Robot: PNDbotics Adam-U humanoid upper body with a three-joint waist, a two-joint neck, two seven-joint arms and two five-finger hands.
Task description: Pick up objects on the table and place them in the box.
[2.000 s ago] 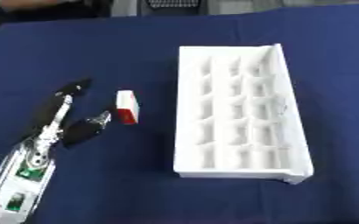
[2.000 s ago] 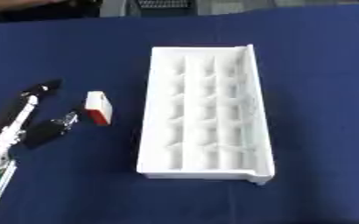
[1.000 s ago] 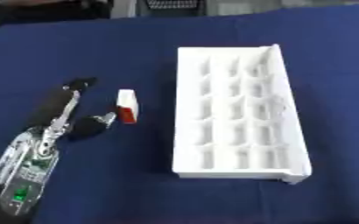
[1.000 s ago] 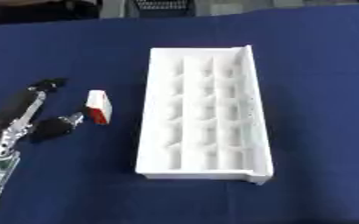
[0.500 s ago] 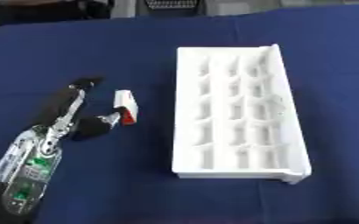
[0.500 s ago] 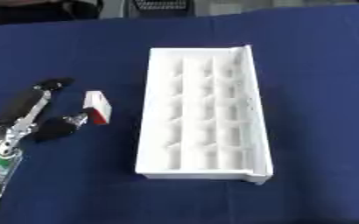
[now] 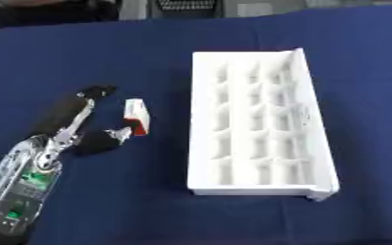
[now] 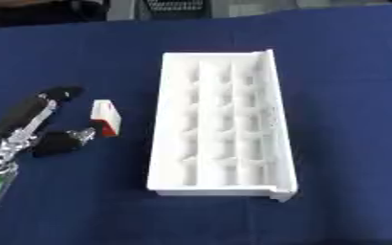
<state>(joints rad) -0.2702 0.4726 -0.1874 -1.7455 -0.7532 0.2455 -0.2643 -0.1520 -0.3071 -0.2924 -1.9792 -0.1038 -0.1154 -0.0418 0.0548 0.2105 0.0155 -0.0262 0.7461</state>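
Observation:
A small white carton with a red end (image 7: 136, 115) lies on the blue cloth, left of a white box (image 7: 251, 190) divided into several compartments. My left hand (image 7: 55, 141) reaches in from the lower left. It is open, with its dark fingers (image 7: 72, 106) stretched out to the left of the carton. Its thumb tip (image 7: 118, 134) sits right at the carton's red near end. The carton lies just beyond the gap between thumb and fingers. Nothing shows inside the box's compartments. My right hand is in no view.
The blue cloth (image 7: 99, 57) covers the whole table. A raised flap (image 7: 308, 115) runs along the box's right side. Dark shapes, among them a chair base (image 7: 187, 7), stand beyond the far edge.
My left hand has moved forward and to the right, closing on the carton; the thumb now reaches its red end. The carton and the box have stayed put.

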